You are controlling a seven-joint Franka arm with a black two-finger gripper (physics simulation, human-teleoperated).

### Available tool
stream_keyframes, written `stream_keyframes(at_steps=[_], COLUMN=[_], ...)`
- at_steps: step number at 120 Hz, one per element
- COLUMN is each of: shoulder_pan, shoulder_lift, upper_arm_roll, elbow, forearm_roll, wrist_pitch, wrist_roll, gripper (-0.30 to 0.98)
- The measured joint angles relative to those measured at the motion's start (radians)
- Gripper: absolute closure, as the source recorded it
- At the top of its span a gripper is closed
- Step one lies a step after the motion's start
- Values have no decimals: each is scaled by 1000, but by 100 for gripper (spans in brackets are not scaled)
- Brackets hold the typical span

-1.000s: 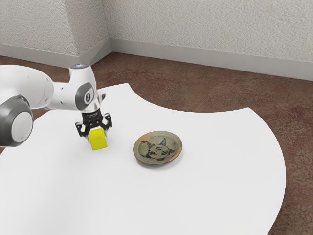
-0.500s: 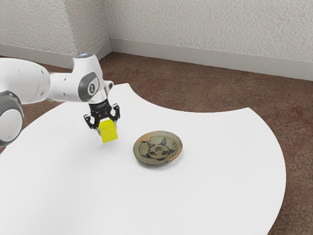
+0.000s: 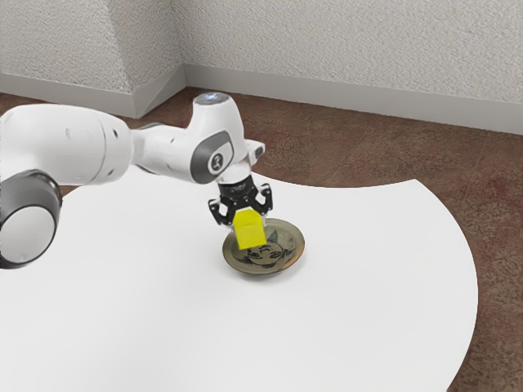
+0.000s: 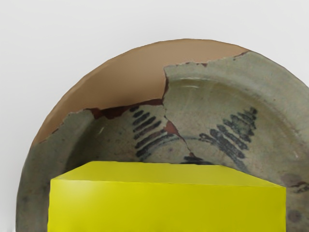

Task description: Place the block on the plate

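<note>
Hanging w/in end effector [image 3: 249,224]: blk [image 3: 251,236] (yel.)

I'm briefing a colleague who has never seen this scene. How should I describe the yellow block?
Start from the big white table with its curved edge. Over the round grey-green ceramic-looking plate on it hangs a black two-finger gripper. The block it grips is bright yellow and flat-sided, plain and angular where the plate is round and dark-patterned.

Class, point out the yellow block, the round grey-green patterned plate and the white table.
Yellow block [image 3: 252,236]: exterior view, on its side face.
Round grey-green patterned plate [image 4: 285,101]: wrist view, on its glazed rim.
White table [image 3: 359,310]: exterior view, on its bare top.
</note>
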Motion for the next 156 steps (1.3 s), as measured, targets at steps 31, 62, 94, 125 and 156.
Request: stream_keyframes(at_steps=[31, 62, 94, 125, 156], shoulder_pan=[-16, -4, 32, 123, 165], shoulder_lift=[14, -50, -270, -366, -400], upper_arm_roll=[-4, -29, -40, -129, -143], elbow=[6, -9, -95, -90, 42], forearm_roll=[-6, 13, 70, 139, 145], wrist_pitch=[30, 23, -137, -285, -474], wrist_roll=[-8, -5, 74, 328, 557], gripper=[21, 6, 2, 1, 0])
